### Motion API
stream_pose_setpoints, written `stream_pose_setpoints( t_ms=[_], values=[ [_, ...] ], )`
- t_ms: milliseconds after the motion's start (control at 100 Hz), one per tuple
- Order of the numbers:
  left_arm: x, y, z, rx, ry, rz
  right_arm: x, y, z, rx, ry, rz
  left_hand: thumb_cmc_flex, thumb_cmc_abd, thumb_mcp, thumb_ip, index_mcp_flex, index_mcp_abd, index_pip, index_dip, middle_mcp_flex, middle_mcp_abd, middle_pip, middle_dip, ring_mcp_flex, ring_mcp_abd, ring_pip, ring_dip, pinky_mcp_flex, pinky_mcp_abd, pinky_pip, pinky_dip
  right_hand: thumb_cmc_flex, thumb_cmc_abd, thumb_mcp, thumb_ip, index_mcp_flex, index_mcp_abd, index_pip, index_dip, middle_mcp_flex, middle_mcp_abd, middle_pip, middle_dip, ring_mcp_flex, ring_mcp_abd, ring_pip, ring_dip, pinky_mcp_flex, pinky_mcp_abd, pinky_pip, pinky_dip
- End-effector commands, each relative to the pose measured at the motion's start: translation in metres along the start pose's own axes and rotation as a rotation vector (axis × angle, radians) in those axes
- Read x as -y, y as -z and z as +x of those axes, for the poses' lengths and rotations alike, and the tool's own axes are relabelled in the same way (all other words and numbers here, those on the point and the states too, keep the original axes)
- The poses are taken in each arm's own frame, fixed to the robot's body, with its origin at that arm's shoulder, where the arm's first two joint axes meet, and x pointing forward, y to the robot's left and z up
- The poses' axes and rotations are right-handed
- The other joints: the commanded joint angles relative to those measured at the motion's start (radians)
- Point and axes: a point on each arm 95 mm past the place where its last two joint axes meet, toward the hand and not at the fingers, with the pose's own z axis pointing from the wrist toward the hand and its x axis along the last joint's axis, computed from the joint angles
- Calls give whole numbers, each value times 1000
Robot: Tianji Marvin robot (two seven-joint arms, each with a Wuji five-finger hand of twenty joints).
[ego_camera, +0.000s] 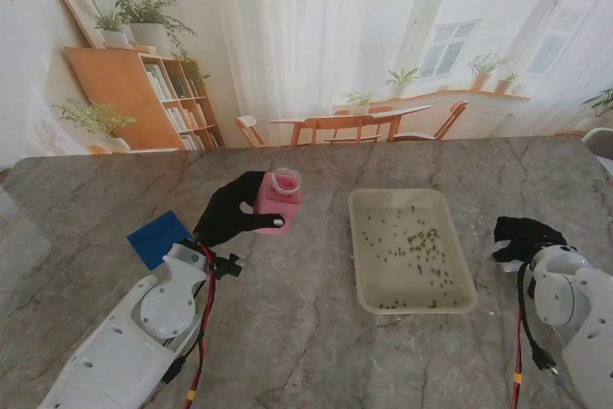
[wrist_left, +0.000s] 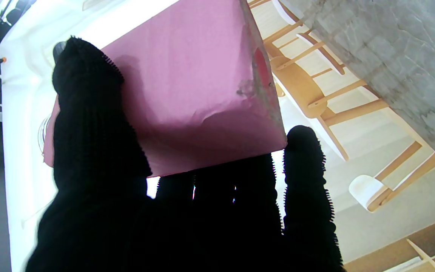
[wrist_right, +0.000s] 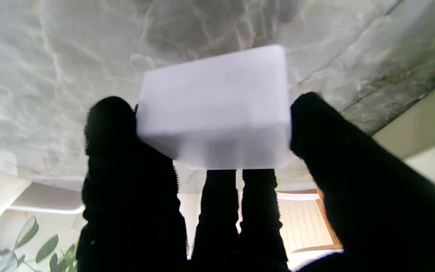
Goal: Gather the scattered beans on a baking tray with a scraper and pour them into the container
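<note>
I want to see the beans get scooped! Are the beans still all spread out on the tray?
Yes, the beans lie scattered across the baking tray, not gathered into a pile.

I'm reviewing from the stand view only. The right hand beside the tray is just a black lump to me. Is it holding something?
Observer: Yes. The right wrist view shows the right hand pinching a white rectangular object between its digits.
Operator: What does the left hand's pink container look like up close?
Observer: The left hand grips the pink container. The left wrist view shows the container's face creased and scuffed near one edge.
</note>
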Motion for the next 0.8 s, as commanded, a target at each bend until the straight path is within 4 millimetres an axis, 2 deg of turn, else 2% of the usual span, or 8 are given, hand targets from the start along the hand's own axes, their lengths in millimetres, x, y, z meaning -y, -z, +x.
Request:
stream_pose_setpoints(
  t_ms=[0,110,160,190,270,420,580,790],
  values=[
    [-2,1,1,1,3,-2,12,-1,-3,8,0,37,305,211,184,29,91,-177,181,56,107,-202,171,67,-6,-40,21,16,-17,-29,3,5,191,101,156,53,-34,43,-29,7,14,132,134,33,-5,-267,104,21,-30,-223,-50,10],
    [-2,1,1,2,3,-3,17,-3,-3,7,-1,52,306,211,185,29,91,-177,181,56,107,-200,171,66,-7,-37,21,17,-17,-28,3,5,117,130,175,85,-55,107,-132,61,-56,158,132,21,-58,-252,96,35,-84,-201,-48,7],
    [-2,1,1,3,3,-4,19,-4,-3,6,-5,58,305,212,184,29,91,-177,181,56,107,-201,171,67,-6,-40,21,17,-17,-30,4,5,72,152,182,131,-58,129,-174,87,-82,167,127,14,-81,-250,98,42,-104,-187,-52,10],
    [-2,1,1,3,3,-4,21,-4,-3,4,-7,62,306,212,185,29,90,-177,181,56,106,-201,171,66,-7,-40,21,17,-18,-30,3,5,21,167,176,171,-68,159,-252,170,-115,183,114,-2,-108,-231,91,49,-131,-160,-62,23],
    [-2,1,1,4,2,-3,23,-4,-4,-8,-7,73,306,210,185,29,91,-176,180,56,107,-200,171,67,-6,-39,22,17,-17,-28,4,6,-52,159,176,170,-91,193,-319,172,-167,212,70,-15,-165,-185,82,53,-197,-104,-68,39],
    [-2,1,1,5,1,0,25,-2,-4,-32,13,96,306,210,185,29,91,-175,181,56,107,-200,171,67,-7,-38,22,17,-17,-29,4,6,-208,184,118,159,-171,243,-524,183,-335,249,-39,-25,-321,-88,43,52,-421,88,-64,139],
    [-2,1,0,6,2,1,23,0,-6,-64,50,119,308,211,186,30,92,-175,181,56,109,-198,172,67,-7,-36,23,18,-18,-28,4,6,-286,202,73,157,-210,251,-669,214,-441,288,-112,-29,-421,-40,2,45,-536,133,-87,175],
    [-1,2,0,7,1,3,11,3,-7,-63,66,108,307,212,185,29,91,-176,180,56,107,-199,172,67,-6,-37,24,18,-18,-29,5,6,-317,265,-12,163,-276,263,-845,265,-572,382,-226,-34,-618,57,-80,32,-690,164,-137,173]
  ],
)
